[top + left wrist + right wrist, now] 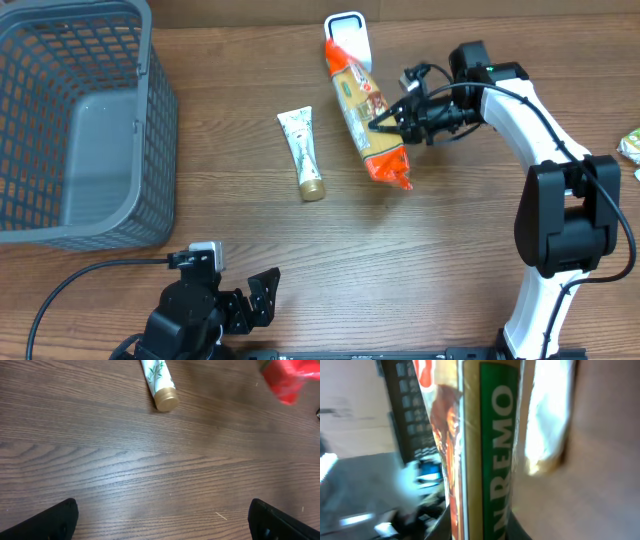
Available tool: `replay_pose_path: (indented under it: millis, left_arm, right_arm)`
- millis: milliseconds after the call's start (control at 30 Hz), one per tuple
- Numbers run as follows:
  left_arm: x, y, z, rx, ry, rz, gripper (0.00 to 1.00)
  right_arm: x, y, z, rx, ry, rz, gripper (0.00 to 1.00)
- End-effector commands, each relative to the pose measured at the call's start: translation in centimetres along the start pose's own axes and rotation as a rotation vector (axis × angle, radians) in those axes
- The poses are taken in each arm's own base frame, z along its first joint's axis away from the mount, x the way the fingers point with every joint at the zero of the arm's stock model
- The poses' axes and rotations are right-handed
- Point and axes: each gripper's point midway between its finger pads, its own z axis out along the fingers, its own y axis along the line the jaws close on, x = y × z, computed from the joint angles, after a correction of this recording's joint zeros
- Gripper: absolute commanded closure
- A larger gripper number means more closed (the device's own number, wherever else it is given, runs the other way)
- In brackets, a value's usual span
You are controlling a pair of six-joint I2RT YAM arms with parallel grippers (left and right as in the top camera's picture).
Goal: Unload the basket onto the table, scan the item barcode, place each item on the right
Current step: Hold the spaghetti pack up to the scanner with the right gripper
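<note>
The right gripper (385,124) is clenched on the long orange-and-yellow plastic pasta packet (357,92), just right of the white gold-capped tube (303,150) lying on the wooden table (420,260). Below the tube, the left gripper (250,300) stands released, holding nothing.

basket (160,130) far left | tube (303,150) centre | packet (360,100) right of tube | scanner (347,28) behind packet

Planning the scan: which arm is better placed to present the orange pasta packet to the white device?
Right: its fingers grip the orange pasta packet beside the white device; the left fingers sit open, far off.
</note>
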Motion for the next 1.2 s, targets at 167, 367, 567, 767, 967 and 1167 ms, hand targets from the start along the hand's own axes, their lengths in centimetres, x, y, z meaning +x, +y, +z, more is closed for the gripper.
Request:
replay_pose_path:
  millis: [167, 367, 567, 767, 967, 1167]
  left_arm:
    - [0.1, -0.1, 0.0, 0.006, 0.002, -0.002, 0.01]
    - [0.1, -0.1, 0.0, 0.006, 0.002, -0.002, 0.0]
    - [0.1, -0.1, 0.0, 0.006, 0.002, -0.002, 0.0]
    - [0.1, -0.1, 0.0, 0.006, 0.002, -0.002, 0.01]
    - [0.1, -0.1, 0.0, 0.006, 0.002, -0.002, 0.01]
    - [0.1, -0.1, 0.0, 0.006, 0.002, -0.002, 0.0]
  right_arm:
    - [-9.6, -0.1, -2.5, 0.248, -0.362, -0.116, 0.96]
    - [-15.2, -0.2, -5.0, 0.314, -0.717, 0.104, 0.96]
    - [-16.5, -1.6, -5.0, 0.286, -1.014, 0.526, 0.96]
    - [-18.7, 2.0, -4.0, 0.175, -1.253, 0.494, 0.96]
    - [-21.0, 4.4, -3.7, 0.083, -1.357, 0.317, 0.96]
    - [-22.8, 0.8, -2.9, 0.056, -1.378, 0.305, 0.96]
